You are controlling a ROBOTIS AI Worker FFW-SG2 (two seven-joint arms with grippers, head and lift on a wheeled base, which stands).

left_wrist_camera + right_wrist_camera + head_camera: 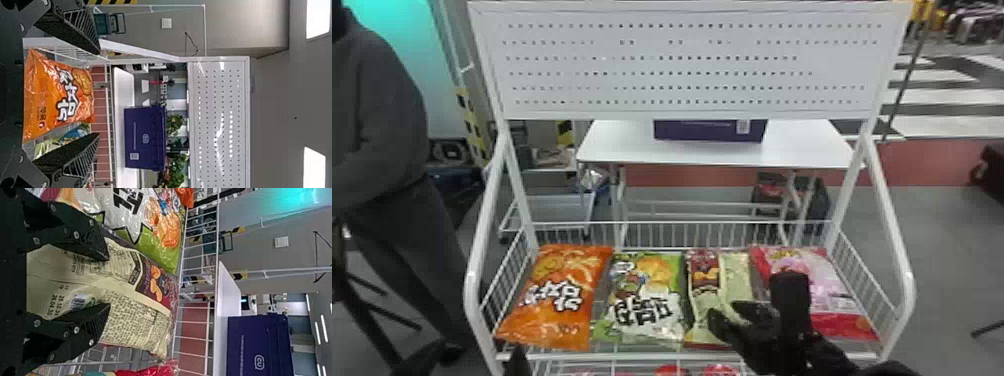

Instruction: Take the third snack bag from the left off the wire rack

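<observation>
Four snack bags lie side by side on the white wire rack [877, 300]. Third from the left is a pale green bag with a dark red panel [717, 285] [129, 297]. My right gripper [761, 311] [102, 282] hovers over its near end, closing, one finger [80, 237] on each side of the bag. To the left lie an orange bag [557, 295] [55, 98] and a green and white bag [642, 300] [156, 223]. A pink and red bag [812, 285] lies rightmost. My left gripper [92, 90] stands open in front of the orange bag, holding nothing.
A white pegboard panel [687, 60] rises behind the rack. Beyond it stands a white table [797, 145] with a dark blue box [709, 130]. A person in grey [377, 150] stands left of the rack. Red bags [719, 371] show on a lower shelf.
</observation>
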